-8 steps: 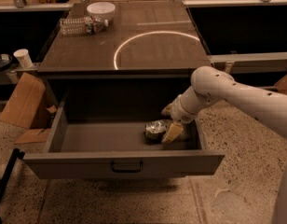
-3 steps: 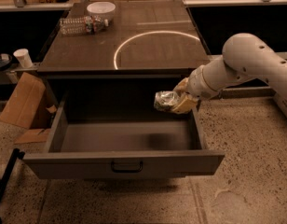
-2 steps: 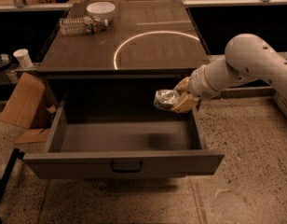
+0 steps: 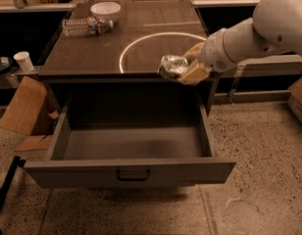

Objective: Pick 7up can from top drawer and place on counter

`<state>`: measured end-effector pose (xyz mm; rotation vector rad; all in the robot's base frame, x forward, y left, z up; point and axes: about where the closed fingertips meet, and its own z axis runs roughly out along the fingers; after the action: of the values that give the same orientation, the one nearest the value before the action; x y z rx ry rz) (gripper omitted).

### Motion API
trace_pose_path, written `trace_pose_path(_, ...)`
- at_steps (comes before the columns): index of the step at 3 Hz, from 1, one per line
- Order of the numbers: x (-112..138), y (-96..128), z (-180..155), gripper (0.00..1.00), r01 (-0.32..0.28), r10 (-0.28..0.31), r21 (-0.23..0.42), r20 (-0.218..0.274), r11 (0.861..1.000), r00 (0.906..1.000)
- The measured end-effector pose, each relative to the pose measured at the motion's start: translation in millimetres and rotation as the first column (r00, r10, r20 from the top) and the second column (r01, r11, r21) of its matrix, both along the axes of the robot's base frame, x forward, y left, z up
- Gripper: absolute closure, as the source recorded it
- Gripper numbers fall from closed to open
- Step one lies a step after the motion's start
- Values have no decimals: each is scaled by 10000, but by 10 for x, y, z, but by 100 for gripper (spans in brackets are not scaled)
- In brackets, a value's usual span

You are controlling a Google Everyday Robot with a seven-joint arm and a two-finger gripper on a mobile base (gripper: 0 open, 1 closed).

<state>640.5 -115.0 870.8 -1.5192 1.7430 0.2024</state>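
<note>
My gripper [image 4: 183, 68] is shut on the 7up can [image 4: 171, 66], a crinkled silvery can, held in the air at the counter's front right edge, about level with the counter top. The white arm reaches in from the right. The top drawer [image 4: 131, 143] stands pulled out below, its inside bare, with a dark pull handle [image 4: 133, 174] on the front panel. The counter [image 4: 92, 53] is dark grey-brown with a thin white circular arc [image 4: 136, 43] on it.
A clear plastic bottle [image 4: 85, 26] and a white bowl [image 4: 105, 9] sit at the counter's back left. Cardboard pieces [image 4: 24, 109] lean on the floor at the left, beside a white cup [image 4: 24, 60]. Speckled floor lies to the right.
The gripper has lifted the can out of the drawer, up to counter height at the front right edge. The drawer now holds nothing.
</note>
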Motion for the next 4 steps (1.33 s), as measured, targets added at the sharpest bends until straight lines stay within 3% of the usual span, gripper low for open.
trace_pose_path(1,244,1,401,100,776,-800,593,389,9952,9960)
trace_pose_path(2,245,2,401,100,778,-802,595,389,9952,9960)
trace_pose_path(3,485,39,435,100,1504,-1547,928,409,9843,9871)
trace_pose_path(4,841,44,538,100,2368,-2467,1412,573,9612,9674)
